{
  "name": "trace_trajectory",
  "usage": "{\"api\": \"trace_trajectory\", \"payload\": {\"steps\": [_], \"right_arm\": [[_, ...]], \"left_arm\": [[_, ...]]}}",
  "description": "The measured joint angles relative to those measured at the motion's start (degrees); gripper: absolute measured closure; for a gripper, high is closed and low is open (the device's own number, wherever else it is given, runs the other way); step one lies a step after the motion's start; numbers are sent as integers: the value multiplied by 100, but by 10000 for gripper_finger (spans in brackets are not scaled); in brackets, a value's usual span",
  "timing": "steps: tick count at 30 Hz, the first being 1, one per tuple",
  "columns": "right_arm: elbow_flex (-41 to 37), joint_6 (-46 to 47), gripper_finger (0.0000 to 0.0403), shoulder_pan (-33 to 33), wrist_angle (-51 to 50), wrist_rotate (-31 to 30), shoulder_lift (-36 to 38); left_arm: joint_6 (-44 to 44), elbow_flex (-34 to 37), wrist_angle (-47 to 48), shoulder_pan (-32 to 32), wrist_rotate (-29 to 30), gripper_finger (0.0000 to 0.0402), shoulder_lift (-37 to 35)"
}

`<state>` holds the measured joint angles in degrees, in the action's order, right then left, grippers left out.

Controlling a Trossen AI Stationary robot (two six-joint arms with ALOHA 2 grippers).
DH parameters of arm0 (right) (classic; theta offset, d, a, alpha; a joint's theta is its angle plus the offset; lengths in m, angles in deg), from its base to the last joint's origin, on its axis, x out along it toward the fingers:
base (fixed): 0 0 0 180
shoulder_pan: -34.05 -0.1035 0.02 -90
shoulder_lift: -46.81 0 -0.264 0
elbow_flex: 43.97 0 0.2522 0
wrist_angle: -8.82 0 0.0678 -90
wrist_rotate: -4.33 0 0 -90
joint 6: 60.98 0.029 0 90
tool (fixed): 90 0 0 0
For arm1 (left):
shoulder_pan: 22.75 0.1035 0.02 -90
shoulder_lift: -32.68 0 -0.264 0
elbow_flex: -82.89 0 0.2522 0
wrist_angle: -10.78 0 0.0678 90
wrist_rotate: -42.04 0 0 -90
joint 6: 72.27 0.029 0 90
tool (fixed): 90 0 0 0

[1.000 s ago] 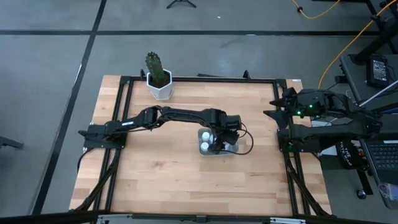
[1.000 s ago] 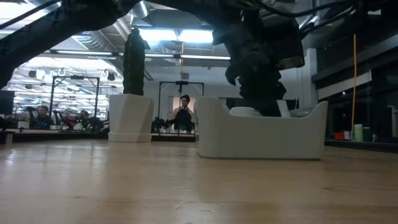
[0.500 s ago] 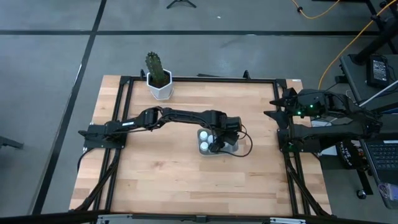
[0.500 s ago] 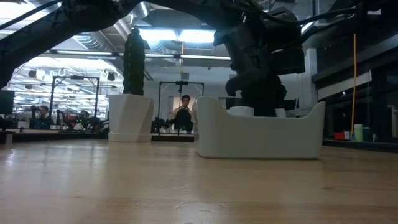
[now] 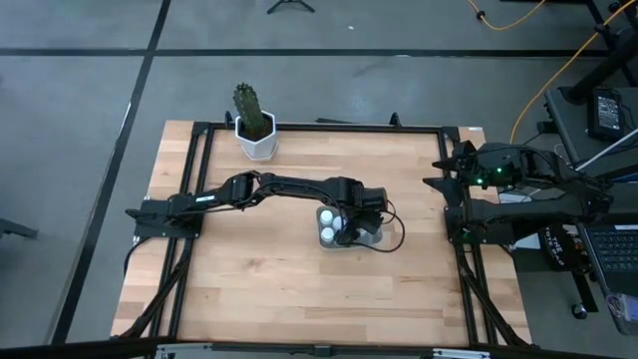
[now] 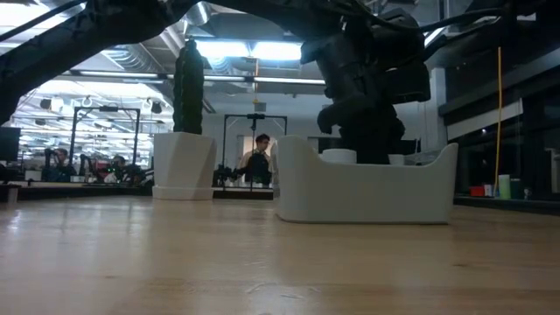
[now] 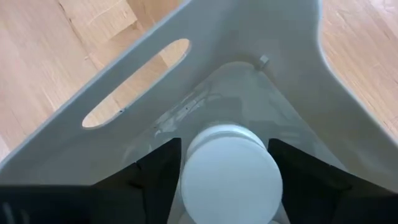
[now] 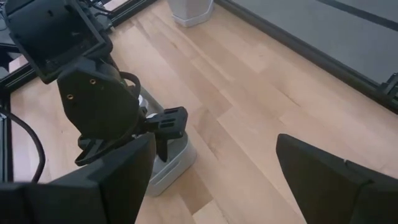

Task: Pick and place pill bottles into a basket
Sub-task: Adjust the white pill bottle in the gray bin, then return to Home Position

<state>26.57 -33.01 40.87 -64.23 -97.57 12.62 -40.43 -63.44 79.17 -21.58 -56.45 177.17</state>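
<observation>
Near the middle of the table (image 5: 259, 289) sits the basket (image 6: 367, 191), with 2 white-capped pill bottles (image 5: 327, 224) showing at its left end in the high view. A third bottle (image 7: 230, 174) stands inside the basket between the left gripper's (image 7: 224, 171) fingers (image 7: 158, 177), which flank its cap with slight gaps, loosely parted. The left arm stretches across the table, wrist tipped down into the basket. The right gripper (image 8: 211, 180), fingers spread wide and empty, waits at the table's right edge. A cactus pot (image 5: 255, 138) stands at the far edge.

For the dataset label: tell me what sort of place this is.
Probably a robotics lab or open workshop: a wooden table in a black frame, cables and electronics beside it, and people at desks under ceiling strip lights.
</observation>
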Motion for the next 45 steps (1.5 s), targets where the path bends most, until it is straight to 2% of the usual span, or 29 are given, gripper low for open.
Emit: {"api": "trace_trajectory", "payload": {"steps": [6, 12, 17, 21, 24, 27, 30, 32, 34, 36, 40, 43, 45], "right_arm": [[2, 1, 69, 1, 0, -2, 0], [2, -76, 69, -1, 1, -2, -1], [2, -608, 69, -1, 168, 6, 113], [2, -1397, 69, 0, 467, -14, 555], [4, -1830, 69, 3, 563, -151, 1171], [7, -1938, 69, 3, 288, -746, 2002], [7, -1758, 69, 6, 56, -1197, 2853], [7, -1502, 69, 6, 73, -1215, 3357], [160, -1221, 69, 10, 55, -1192, 3386], [408, -1110, 69, 6, -473, -1094, 3259], [469, -1158, 69, 8, -449, -1073, 3081], [479, -1180, 69, 8, -451, -1076, 3088], [473, -1169, 69, 10, -491, -1076, 3085]], "left_arm": [[12, -241, 261, -22, 25, 142, -8], [251, -225, 285, -55, 516, 123, -449], [185, -238, 449, -11, 1351, 121, -1143], [-470, -238, 637, 273, 1576, 121, -2029], [-1092, -139, 1051, 730, 1348, 121, -2843], [-1543, 128, 1489, 1441, 423, 121, -3621], [-1891, 658, 1772, 2275, -632, 121, -4417], [-2166, 1160, 1819, 2770, -946, 121, -4998], [-2363, 1719, 1891, 3133, -883, 121, -5553], [-2634, 2275, 1849, 3374, -657, 121, -6069], [-3338, 3292, 1686, 3628, -188, 121, -6983], [-3443, 4639, 318, 3501, 18, 121, -7884], [-3519, 5977, -1585, 3272, -219, 121, -8628]]}}
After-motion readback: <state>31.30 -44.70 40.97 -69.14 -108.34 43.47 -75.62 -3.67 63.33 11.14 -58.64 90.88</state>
